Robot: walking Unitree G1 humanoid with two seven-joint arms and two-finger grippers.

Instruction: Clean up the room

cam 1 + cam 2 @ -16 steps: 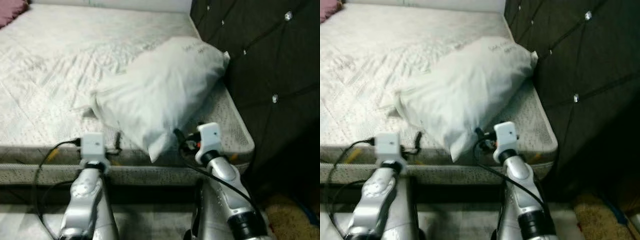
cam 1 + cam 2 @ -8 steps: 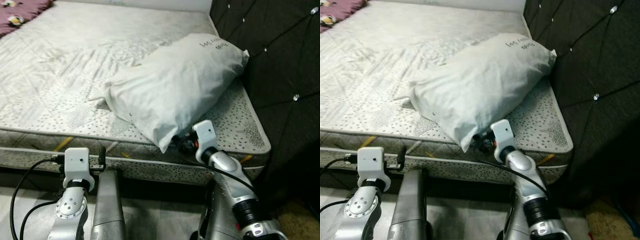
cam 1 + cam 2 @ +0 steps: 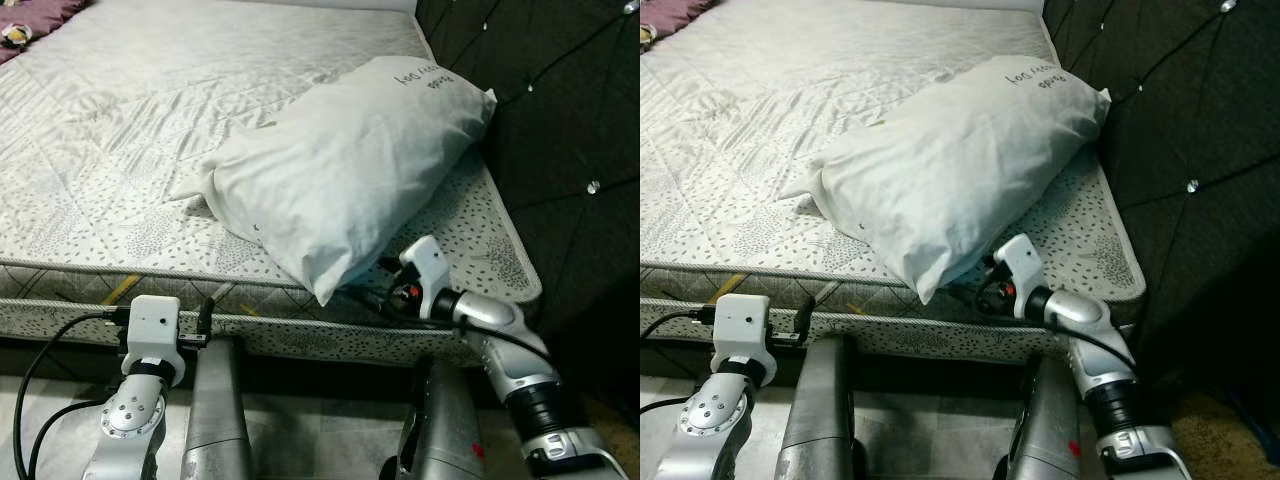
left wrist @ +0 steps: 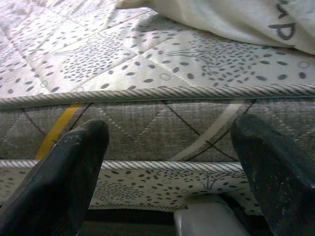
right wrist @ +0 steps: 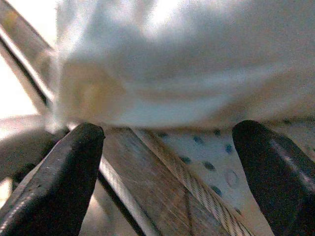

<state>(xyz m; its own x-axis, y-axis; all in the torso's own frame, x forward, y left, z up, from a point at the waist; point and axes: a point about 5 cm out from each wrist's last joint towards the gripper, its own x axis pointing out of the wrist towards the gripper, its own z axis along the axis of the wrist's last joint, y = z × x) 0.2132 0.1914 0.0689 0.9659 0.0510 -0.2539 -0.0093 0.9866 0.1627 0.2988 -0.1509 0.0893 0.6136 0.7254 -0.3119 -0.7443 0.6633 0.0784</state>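
Note:
A white pillow [image 3: 350, 160] with dark lettering lies slantwise on the grey patterned mattress [image 3: 110, 140], close to the headboard. My right gripper [image 3: 383, 290] is at the mattress edge, right by the pillow's near corner. In the right wrist view its fingers [image 5: 64, 167] are spread open, with the pillow's underside [image 5: 187, 59] just ahead and nothing between them. My left gripper [image 3: 205, 315] is lower, facing the side of the mattress [image 4: 162, 123]. It is open and empty, with its fingers [image 4: 64, 167] wide apart.
A dark tufted headboard [image 3: 560, 110] rises on the right, directly behind the pillow. A purple cloth [image 3: 30, 12] lies at the far left corner of the bed. A tan rug [image 3: 1230, 440] shows on the floor at the lower right.
The view has shifted. My right forearm has swung out to the right while its gripper stays at the pillow's near corner. My left gripper has dropped below the mattress top.

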